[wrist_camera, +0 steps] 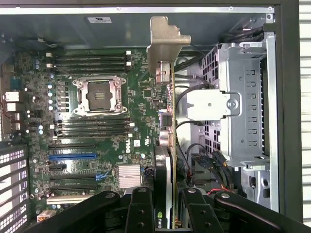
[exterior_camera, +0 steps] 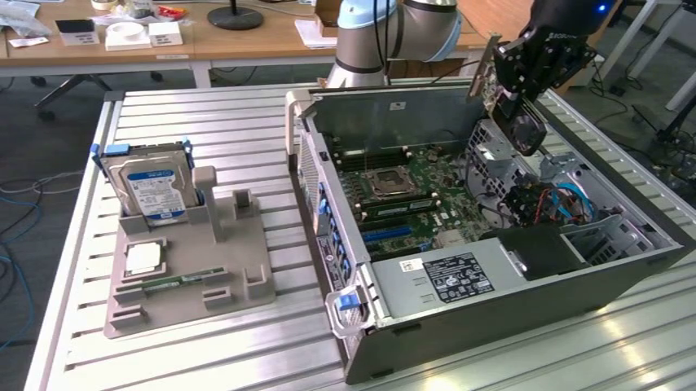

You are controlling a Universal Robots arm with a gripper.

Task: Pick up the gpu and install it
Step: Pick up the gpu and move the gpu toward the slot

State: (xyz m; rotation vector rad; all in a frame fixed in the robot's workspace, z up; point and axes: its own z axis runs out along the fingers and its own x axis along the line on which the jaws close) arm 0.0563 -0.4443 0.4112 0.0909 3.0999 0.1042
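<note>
We saw a blue-labelled hard drive (exterior_camera: 152,186) upright in a grey holder (exterior_camera: 234,269) on the slatted table (exterior_camera: 218,122), a green memory stick (exterior_camera: 174,284) lying there too, a desk (exterior_camera: 250,41) behind.

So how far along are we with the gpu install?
Pickup looks done: the gripper is shut on the gpu, held in the air off the table. In hand: the card hangs on edge over the open computer case, above the motherboard. Left: seating, since it sits in no slot yet.
</note>
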